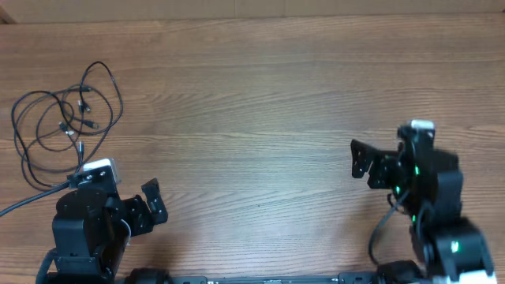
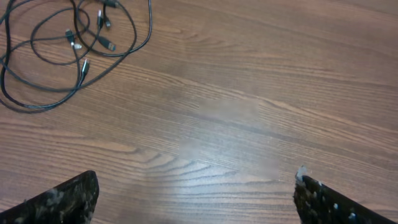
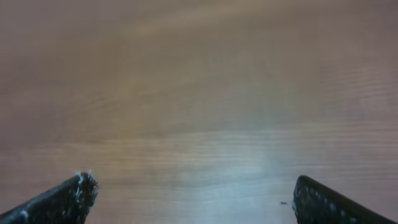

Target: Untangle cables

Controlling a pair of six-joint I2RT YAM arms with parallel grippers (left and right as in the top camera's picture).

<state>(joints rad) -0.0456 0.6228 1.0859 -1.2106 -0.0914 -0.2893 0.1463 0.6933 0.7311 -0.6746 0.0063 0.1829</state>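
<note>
Thin black looped cables (image 1: 69, 130) lie tangled on the brown wooden worktop (image 1: 260, 95). Left fingers (image 2: 68, 200) and right fingers (image 3: 68, 202) stand wide apart.

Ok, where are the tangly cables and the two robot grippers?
cables (image 1: 67, 130), overhead view, a plug mid-tangle.
left gripper (image 1: 155, 202), overhead view, between its fingertips.
right gripper (image 1: 359, 160), overhead view, between its fingertips.
</note>
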